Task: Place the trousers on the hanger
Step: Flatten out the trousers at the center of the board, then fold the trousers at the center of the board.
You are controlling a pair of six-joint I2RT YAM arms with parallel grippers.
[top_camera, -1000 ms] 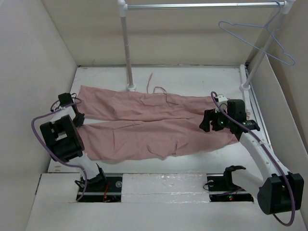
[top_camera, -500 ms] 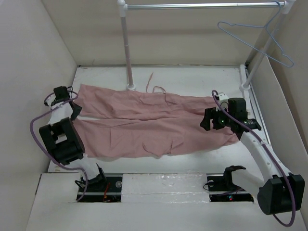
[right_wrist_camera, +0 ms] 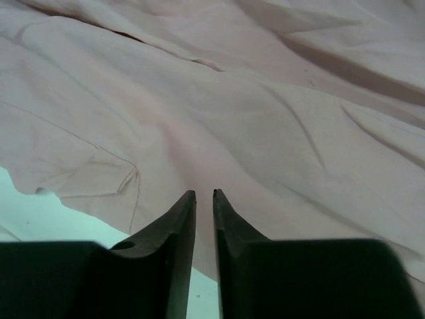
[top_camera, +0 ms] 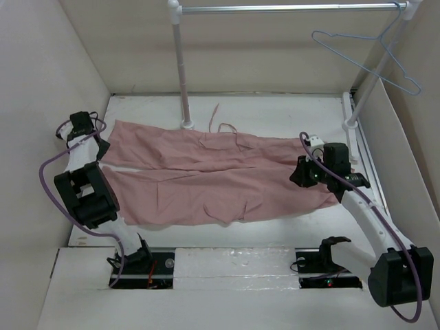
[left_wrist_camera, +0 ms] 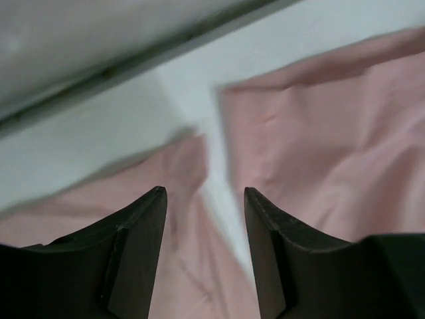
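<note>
The dusty-pink trousers (top_camera: 206,179) lie flat across the table, legs running left. The pale blue wire hanger (top_camera: 364,63) hangs from the rail at the upper right, well apart from both arms. My left gripper (top_camera: 96,148) hovers at the far-left leg ends. In the left wrist view it (left_wrist_camera: 204,191) is open, with nothing between the fingers, above the white gap between two pink leg ends (left_wrist_camera: 319,119). My right gripper (top_camera: 303,176) hovers above the right end of the trousers. In the right wrist view it (right_wrist_camera: 204,193) has closed to a slim slit, tips above the pink fabric (right_wrist_camera: 232,100).
A white-and-metal rail (top_camera: 289,8) spans the back on two posts (top_camera: 180,69) (top_camera: 361,96). Pale walls close in on the left and right. A loose drawstring (top_camera: 227,128) lies by the left post's foot.
My left gripper opened and drew back up and left off the leg end. My right gripper's jaws narrowed from wide apart to a slit above the fabric.
</note>
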